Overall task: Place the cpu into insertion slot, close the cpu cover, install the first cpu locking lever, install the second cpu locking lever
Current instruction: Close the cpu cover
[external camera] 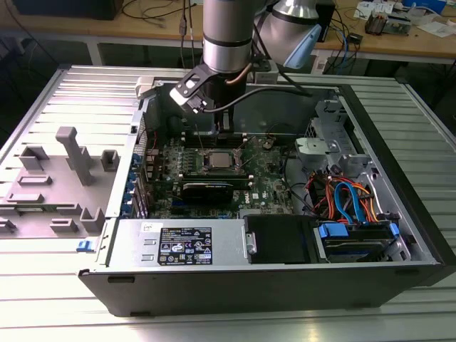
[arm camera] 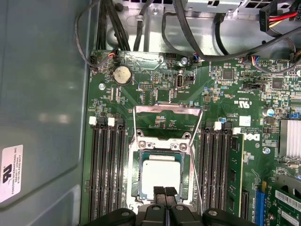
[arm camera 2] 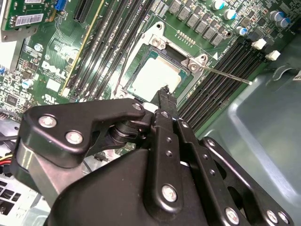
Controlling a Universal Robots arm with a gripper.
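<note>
The cpu [arm camera: 161,176] lies flat in the insertion slot [arm camera: 140,162] on the green board, its silver top showing; in the second wrist view the cpu [arm camera 2: 151,77] sits inside the silver rim. The cpu cover [arm camera: 168,109] stands swung open beyond the socket, with the board visible through its window. A thin locking lever [arm camera: 196,179] runs free along one side of the socket; the lever [arm camera 2: 225,74] sticks out unlatched. My gripper [arm camera: 165,192] hovers at the socket's edge, fingers shut together on nothing. In the exterior view the gripper [external camera: 223,134] hangs just behind the cpu [external camera: 217,159].
Long black memory slots [arm camera: 107,174] flank the socket on both sides. Cables [arm camera: 197,42] cross the case wall beyond the board, and a coin battery [arm camera: 123,74] sits near them. The open computer case [external camera: 235,274] holds a power supply and drive bay [external camera: 356,239] with coloured wires.
</note>
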